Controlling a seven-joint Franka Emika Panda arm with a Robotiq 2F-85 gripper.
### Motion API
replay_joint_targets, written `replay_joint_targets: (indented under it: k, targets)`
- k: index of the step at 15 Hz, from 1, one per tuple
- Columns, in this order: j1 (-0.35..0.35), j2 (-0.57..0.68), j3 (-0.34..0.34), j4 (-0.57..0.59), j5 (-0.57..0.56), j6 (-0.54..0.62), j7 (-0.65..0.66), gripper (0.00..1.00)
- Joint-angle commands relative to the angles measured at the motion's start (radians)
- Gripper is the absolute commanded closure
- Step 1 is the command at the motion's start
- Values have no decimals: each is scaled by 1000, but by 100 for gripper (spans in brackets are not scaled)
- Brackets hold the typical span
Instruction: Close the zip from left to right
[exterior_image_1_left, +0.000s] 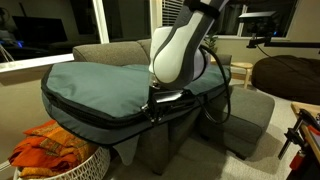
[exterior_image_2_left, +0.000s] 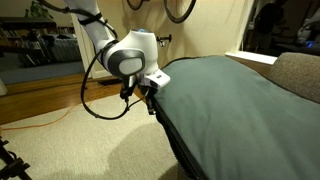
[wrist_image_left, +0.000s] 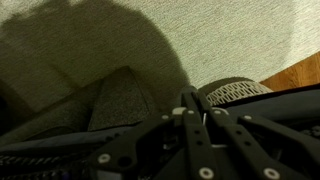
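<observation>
Exterior views both show the huge teal-grey padded bag (exterior_image_1_left: 95, 82) lying flat across the desk (exterior_image_1_left: 250, 112), a grey sofa seat, and spilling past its front edge. The zip (exterior_image_1_left: 100, 112) is the dark line in the black trim of that overhanging side. Its long axis lies roughly level and parallel to the desk's front edge, running from the bag's rounded end above a basket of orange cloth (exterior_image_1_left: 50, 152) across to the gripper (exterior_image_1_left: 155, 110). In an exterior view from the bag's end, the zip (exterior_image_2_left: 172, 135) runs lengthwise from the gripper (exterior_image_2_left: 150, 97) towards the bottom of the frame, where it is cut off. The white arm (exterior_image_2_left: 125, 55) reaches down so that the gripper sits right at the trim. The fingers are closed, but whether they are clenched on the pull I cannot tell: they are small, dark and merge with the black trim. The wrist view is dim. Dark linkage fills its lower half and the zip's teeth show dimly at the lower left; pale carpet (wrist_image_left: 230, 35) and grey upholstery (wrist_image_left: 120, 100) read clearly.
</observation>
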Motion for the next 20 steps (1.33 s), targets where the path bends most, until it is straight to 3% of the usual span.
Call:
replay_joint_targets:
  k: [1, 20]
  targets:
    - [-42, -32, -24, -41, 1, -5, -5, 99]
    - [-238, -33, 29, -76, 43, -13, -102, 99]
